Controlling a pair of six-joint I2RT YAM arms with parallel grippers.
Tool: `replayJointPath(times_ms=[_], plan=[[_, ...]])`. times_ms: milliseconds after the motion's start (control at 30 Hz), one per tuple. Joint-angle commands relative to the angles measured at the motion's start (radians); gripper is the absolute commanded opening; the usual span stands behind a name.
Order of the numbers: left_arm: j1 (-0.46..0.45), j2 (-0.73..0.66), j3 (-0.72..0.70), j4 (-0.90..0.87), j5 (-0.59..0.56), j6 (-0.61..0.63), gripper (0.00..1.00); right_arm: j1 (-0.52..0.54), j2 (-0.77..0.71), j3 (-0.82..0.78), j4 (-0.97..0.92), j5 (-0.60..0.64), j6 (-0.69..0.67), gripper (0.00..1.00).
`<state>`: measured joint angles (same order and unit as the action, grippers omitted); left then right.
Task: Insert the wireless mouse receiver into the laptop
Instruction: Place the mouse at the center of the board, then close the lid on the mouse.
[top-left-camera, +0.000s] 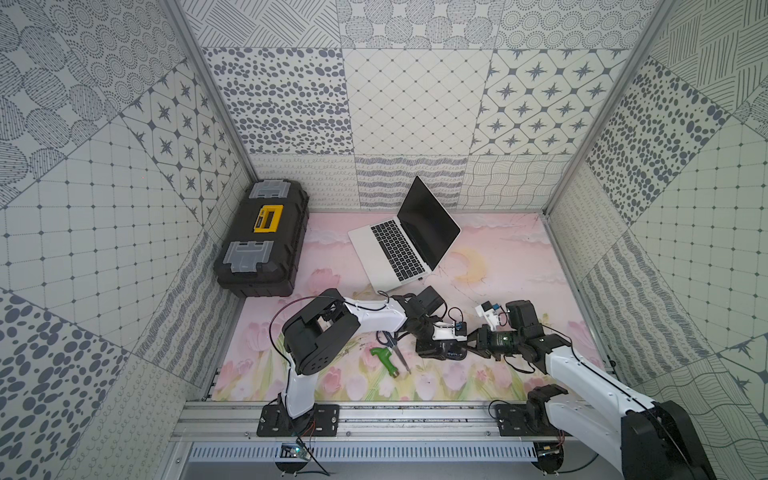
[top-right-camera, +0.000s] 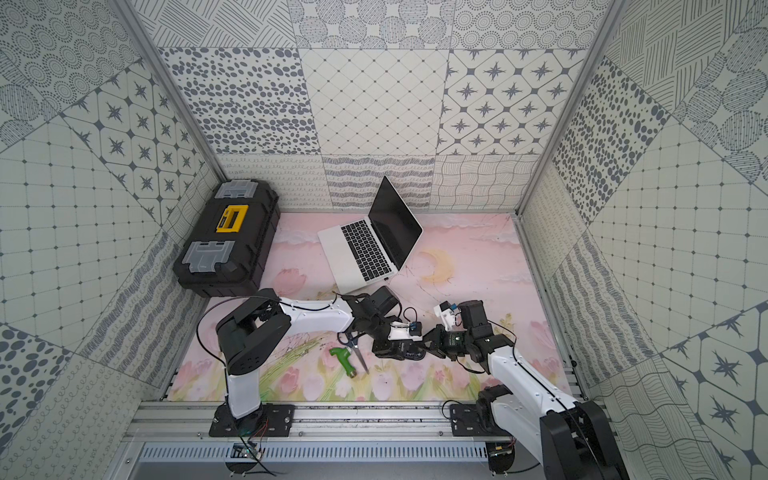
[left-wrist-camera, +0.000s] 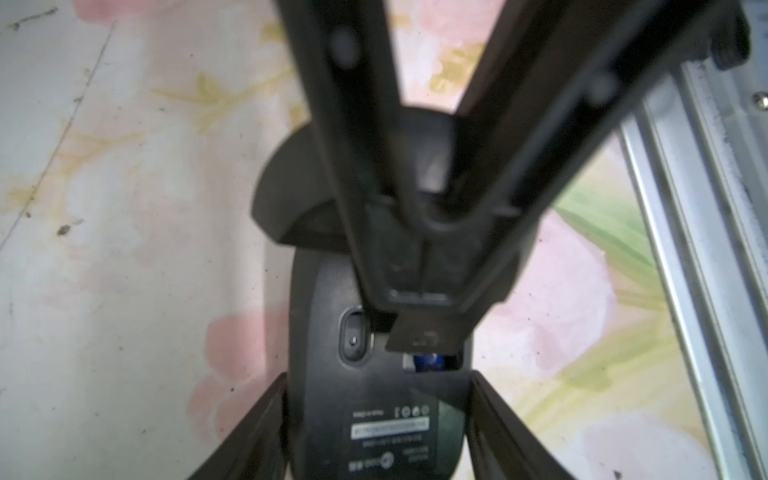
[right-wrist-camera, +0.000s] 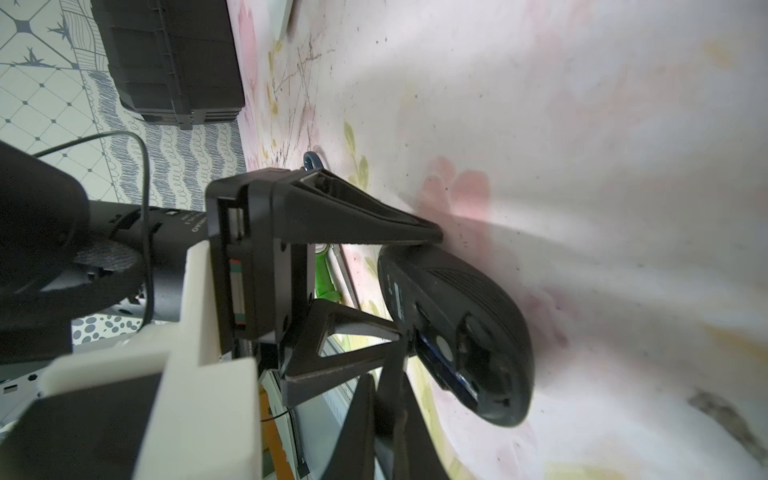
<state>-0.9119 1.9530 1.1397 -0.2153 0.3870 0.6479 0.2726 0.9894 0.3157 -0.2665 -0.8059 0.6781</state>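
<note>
Grey mouse (left-wrist-camera: 328, 399) held upturned, battery cover pinched

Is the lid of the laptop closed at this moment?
No: in a top view the laptop stands open, its black screen raised above the keyboard.

We see grey-and-white patterned walls (top-left-camera: 415, 104). Behind the black-and-yellow toolbox (top-left-camera: 262, 241) two of them meet at an aluminium post (top-left-camera: 216, 104); under it lies a pink flowered floor (top-left-camera: 519, 257).

The mouse (left-wrist-camera: 374, 390) is matt dark plastic; the laptop (top-left-camera: 369, 248) looks smooth silver metal with a glossy black screen (top-left-camera: 430, 226); the toolbox (top-left-camera: 286, 232) is matt black plastic.
</note>
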Motion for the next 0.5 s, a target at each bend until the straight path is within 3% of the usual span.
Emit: replayJointPath(times_ms=[0, 467], plan=[[-0.010, 0.042, -0.026, -0.184, -0.119, 0.007, 0.56, 0.000, 0.001, -0.015, 0.018, 0.017, -0.025, 0.00], [-0.009, 0.066, 0.010, -0.226, -0.097, 0.018, 0.47, 0.000, 0.021, -0.024, -0.006, 0.023, -0.108, 0.00]])
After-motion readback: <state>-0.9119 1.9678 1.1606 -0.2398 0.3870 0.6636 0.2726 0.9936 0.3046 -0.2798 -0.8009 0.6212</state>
